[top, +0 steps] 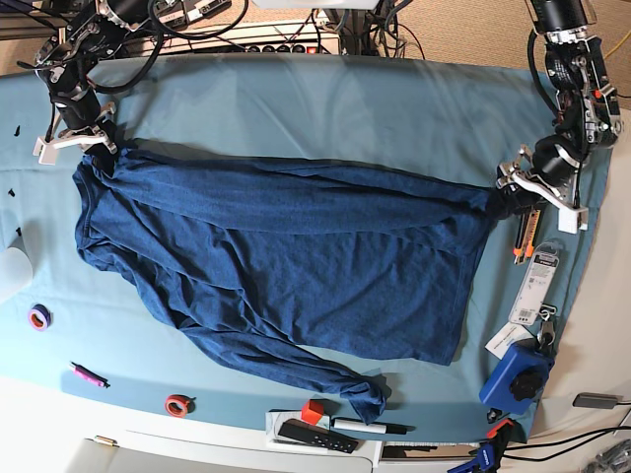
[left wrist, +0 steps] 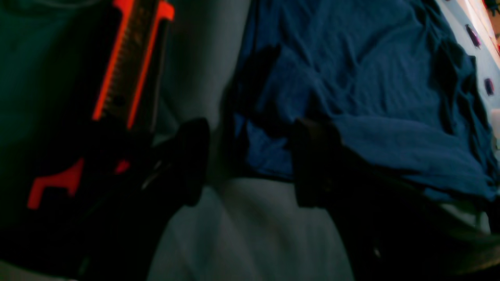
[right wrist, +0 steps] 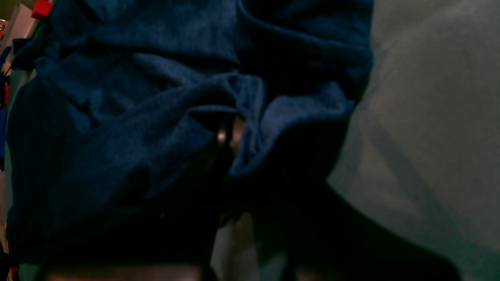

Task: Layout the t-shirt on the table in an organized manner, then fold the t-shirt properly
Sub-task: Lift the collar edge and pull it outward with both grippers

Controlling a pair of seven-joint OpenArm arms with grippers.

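Observation:
The dark navy t-shirt lies spread wide and wrinkled across the teal-covered table, one long sleeve trailing toward the front edge. My right gripper is at the shirt's far-left corner; in the right wrist view it is shut on a bunched fold of the t-shirt. My left gripper is at the shirt's right end. In the left wrist view it is open, its dark fingers apart, with the t-shirt's edge lying between them on the table.
An orange box cutter lies just right of the left gripper, also in the left wrist view. Packaging and a blue tool sit at the right edge. Tape rolls, a pink pen, a black remote and a red cube line the front.

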